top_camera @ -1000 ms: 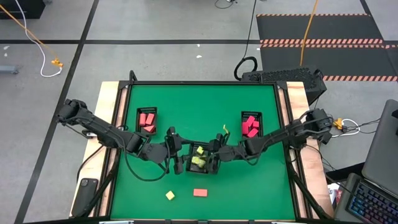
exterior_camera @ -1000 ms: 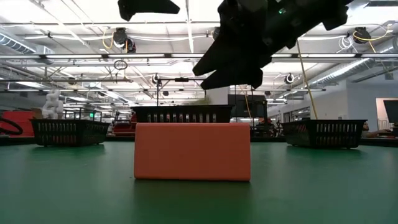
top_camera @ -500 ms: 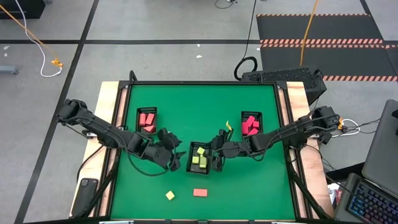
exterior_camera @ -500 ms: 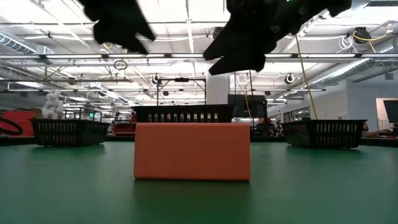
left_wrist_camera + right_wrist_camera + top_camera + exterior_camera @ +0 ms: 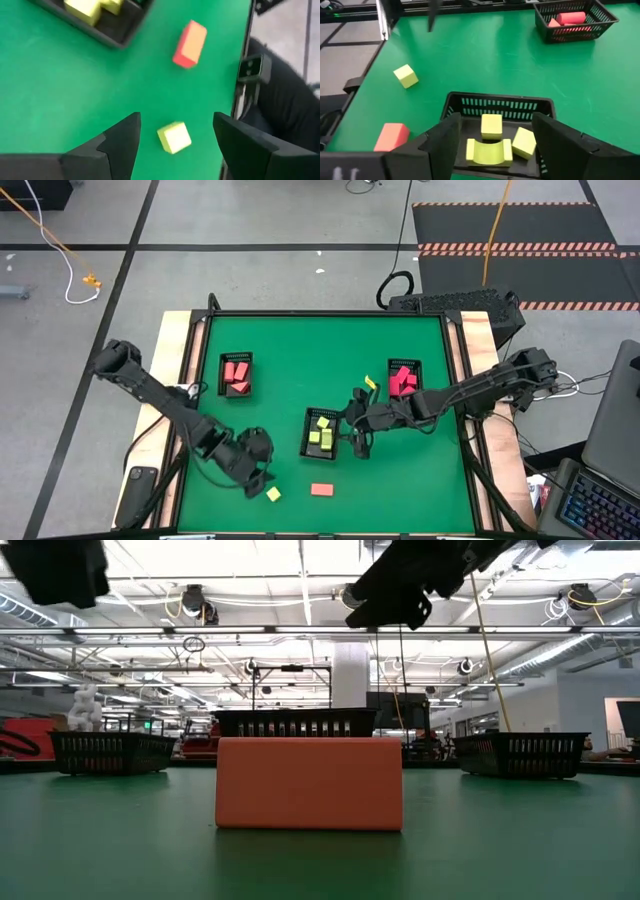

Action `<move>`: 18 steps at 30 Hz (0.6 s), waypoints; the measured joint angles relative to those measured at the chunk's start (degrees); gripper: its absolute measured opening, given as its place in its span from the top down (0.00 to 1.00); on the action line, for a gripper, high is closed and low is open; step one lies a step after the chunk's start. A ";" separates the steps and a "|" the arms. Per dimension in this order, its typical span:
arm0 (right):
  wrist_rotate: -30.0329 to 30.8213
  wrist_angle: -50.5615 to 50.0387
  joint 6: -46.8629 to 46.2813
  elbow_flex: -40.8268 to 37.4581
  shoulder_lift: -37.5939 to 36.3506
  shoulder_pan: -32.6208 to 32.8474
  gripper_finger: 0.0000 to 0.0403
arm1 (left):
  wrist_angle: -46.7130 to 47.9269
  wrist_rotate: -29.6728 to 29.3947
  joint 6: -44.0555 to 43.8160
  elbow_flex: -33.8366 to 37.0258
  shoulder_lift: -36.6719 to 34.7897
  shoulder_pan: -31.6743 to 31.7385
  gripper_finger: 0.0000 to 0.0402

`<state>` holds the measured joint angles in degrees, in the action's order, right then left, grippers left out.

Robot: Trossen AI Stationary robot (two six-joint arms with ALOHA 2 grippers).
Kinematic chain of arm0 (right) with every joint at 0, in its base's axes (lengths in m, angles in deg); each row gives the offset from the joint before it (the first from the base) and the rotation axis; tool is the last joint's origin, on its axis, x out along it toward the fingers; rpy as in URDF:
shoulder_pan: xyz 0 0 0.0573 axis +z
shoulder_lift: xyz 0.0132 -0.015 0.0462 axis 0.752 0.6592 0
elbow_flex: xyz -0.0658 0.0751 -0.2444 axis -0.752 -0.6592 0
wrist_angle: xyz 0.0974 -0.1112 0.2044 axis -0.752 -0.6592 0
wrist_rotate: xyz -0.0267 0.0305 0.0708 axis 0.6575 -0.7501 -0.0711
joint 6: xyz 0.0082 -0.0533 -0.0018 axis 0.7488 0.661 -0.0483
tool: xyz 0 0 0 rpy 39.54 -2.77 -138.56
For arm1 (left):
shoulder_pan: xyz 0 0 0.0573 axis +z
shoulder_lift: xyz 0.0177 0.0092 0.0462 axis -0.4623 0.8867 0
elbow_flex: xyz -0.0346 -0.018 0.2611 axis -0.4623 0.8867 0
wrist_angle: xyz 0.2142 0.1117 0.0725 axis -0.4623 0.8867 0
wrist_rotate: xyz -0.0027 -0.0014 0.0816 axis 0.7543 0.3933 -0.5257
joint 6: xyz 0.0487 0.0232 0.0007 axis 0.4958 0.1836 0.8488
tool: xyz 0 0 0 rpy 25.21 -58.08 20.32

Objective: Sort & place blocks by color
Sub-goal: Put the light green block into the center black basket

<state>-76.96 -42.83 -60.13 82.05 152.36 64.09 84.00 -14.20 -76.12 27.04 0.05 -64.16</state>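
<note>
Yellow block [image 5: 273, 494] near table's front edge, left fingers [image 5: 122, 145] spread over it, right fingers [image 5: 445, 145] spread above middle tray [image 5: 306, 438]

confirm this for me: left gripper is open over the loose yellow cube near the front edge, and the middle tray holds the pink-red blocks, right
Not quite. The middle tray holds pale yellow blocks, not pink-red ones, as the high view and right wrist view show. The rest stands: the left gripper is open above the loose yellow cube near the front edge.
</note>
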 joint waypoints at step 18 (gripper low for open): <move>0.17 -3.16 3.97 0.00 0.04 -0.18 0.41 | 4.39 -2.05 17.96 -9.27 17.39 -5.93 0.38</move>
<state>-76.79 -45.99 -56.15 82.05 152.41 63.91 88.39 -16.25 -58.16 17.76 17.44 -70.09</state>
